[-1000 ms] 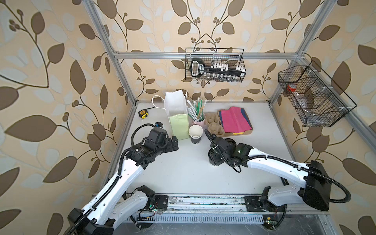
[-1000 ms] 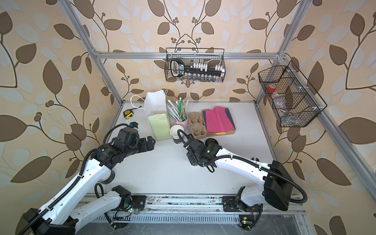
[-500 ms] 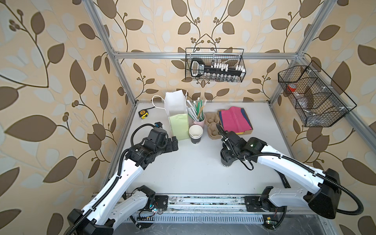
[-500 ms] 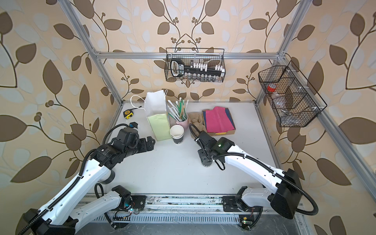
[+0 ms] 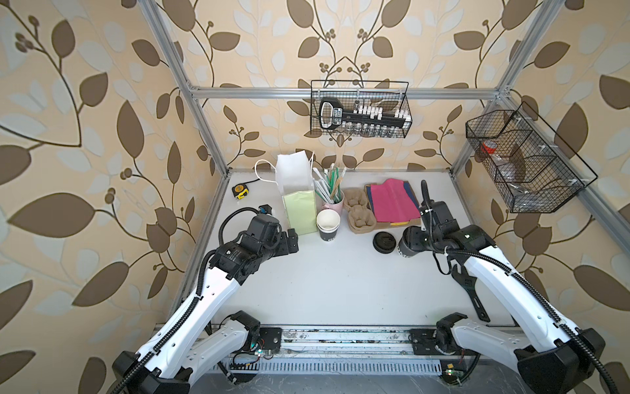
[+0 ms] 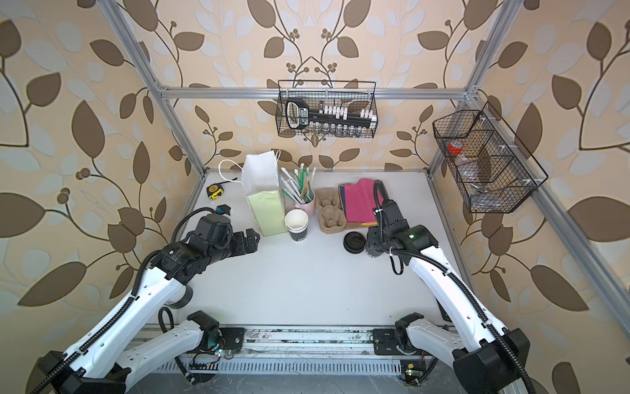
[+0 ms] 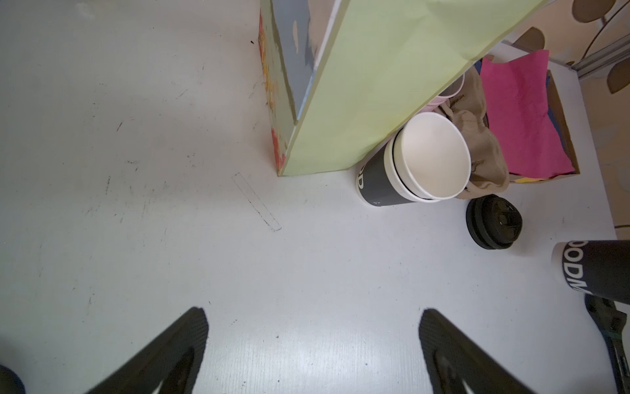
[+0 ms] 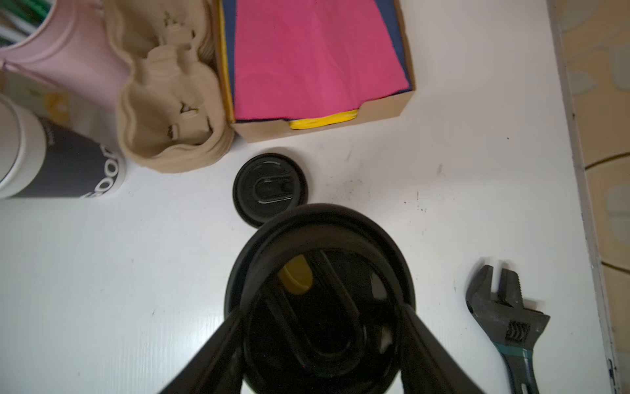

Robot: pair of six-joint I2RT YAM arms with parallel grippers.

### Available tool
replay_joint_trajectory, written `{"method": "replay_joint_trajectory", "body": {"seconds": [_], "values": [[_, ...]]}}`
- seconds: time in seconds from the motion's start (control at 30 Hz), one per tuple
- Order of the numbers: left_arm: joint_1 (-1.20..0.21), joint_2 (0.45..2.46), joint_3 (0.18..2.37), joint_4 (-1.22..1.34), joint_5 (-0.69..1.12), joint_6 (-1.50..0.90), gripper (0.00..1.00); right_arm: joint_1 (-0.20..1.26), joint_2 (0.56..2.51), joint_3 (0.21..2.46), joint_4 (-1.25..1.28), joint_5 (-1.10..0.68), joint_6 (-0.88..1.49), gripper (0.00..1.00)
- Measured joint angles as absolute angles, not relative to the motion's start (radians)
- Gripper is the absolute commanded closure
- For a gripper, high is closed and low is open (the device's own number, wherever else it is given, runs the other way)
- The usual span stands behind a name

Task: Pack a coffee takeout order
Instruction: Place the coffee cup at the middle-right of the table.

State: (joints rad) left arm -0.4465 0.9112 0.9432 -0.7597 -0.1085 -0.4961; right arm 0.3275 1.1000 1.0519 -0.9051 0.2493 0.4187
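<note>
Our right gripper (image 8: pixel 320 283) clamps the cup (image 5: pixel 405 250); our left gripper (image 7: pixel 313 315) gapes empty. We should lower the cup upright into the carrier (image 5: pixel 361 215).

Blurred lidded cup (image 8: pixel 327 337) — cut by the edge; wrench (image 8: pixel 504 307) cropped too.

bright even light, soft shadows; right wrist view seems blurred.
</note>
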Motion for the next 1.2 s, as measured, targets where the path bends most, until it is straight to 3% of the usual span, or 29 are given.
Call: {"method": "replay_joint_trajectory", "body": {"seconds": [0.33,0.73,1.2], "values": [[-0.447,0.911,0.943,-0.760,-0.108,-0.496,0.01,0.131,1.200,0.990,-0.779,0.229,0.456,0.36],[-0.447,0.910,0.943,-0.760,-0.108,-0.496,0.01,0.093,1.323,0.995,-0.701,0.236,0.459,0.34],[-0.447,0.910,0.943,-0.760,-0.108,-0.496,0.01,0.092,1.363,1.025,-0.685,0.250,0.456,0.24]]}}
